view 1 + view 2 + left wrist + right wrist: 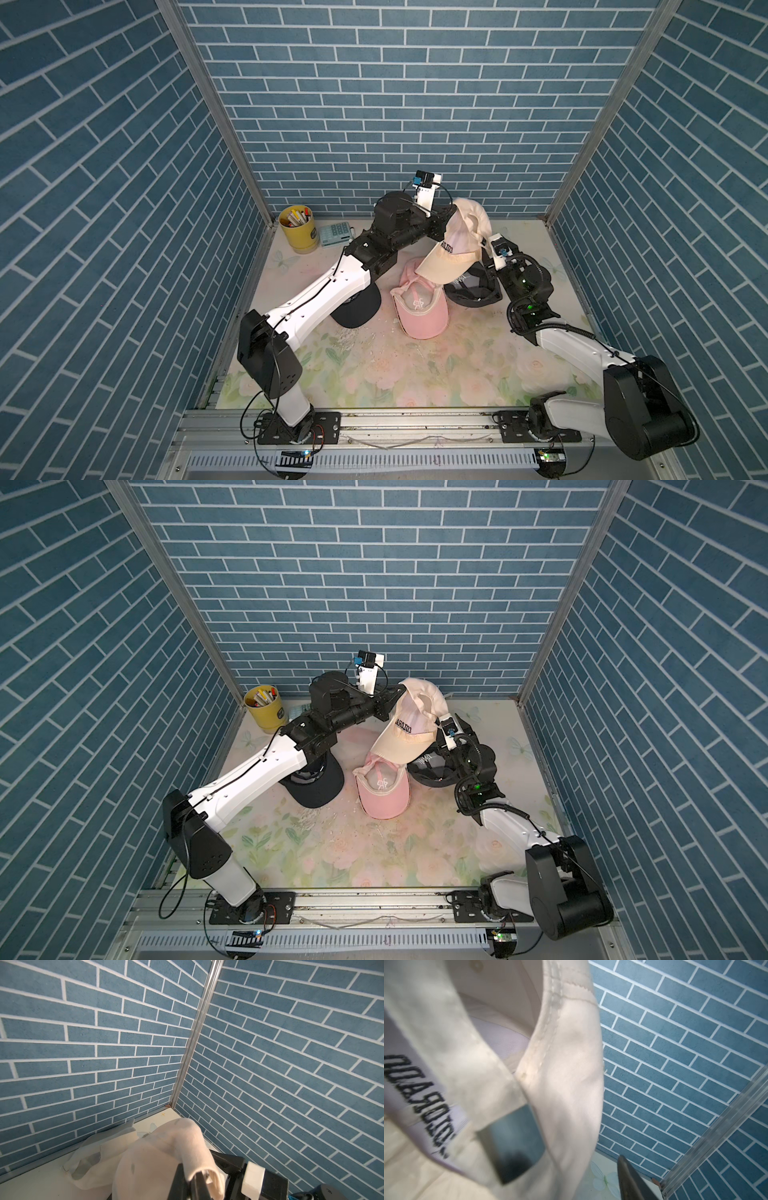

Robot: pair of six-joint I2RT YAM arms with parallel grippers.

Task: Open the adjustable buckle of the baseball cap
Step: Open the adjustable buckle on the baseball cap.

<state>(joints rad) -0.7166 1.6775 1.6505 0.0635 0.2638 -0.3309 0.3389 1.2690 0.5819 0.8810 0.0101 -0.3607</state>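
Pinching a fold of the cream baseball cap [158, 1157] in the left jaws, pressed tight on the cloth, one dark finger [176, 1184] showing beside the fold. Holding it up off the table, right above the pink cap [419, 307], brim hanging down to that cap's rear edge in both top views. Touching or not, can't tell.

Poised with the right jaws just to the right of the hanging cap, up and back from the pink cap. Open, but can't tell how wide: only one dark fingertip [629, 1176] in the right wrist view, clear of the cloth, nothing visibly gripped.

Staring straight at the metal buckle [510, 1145] from close in, a little blurred. Still fastened, by the look of it, with the strap [488, 1076] running into it.

So: lifted and presented, done. Lined up, nearly. Gripping the buckle and working it loose, all left to do.

Ignoring the black cap [357, 309] and second dark cap [473, 291] either side of the pink cap.
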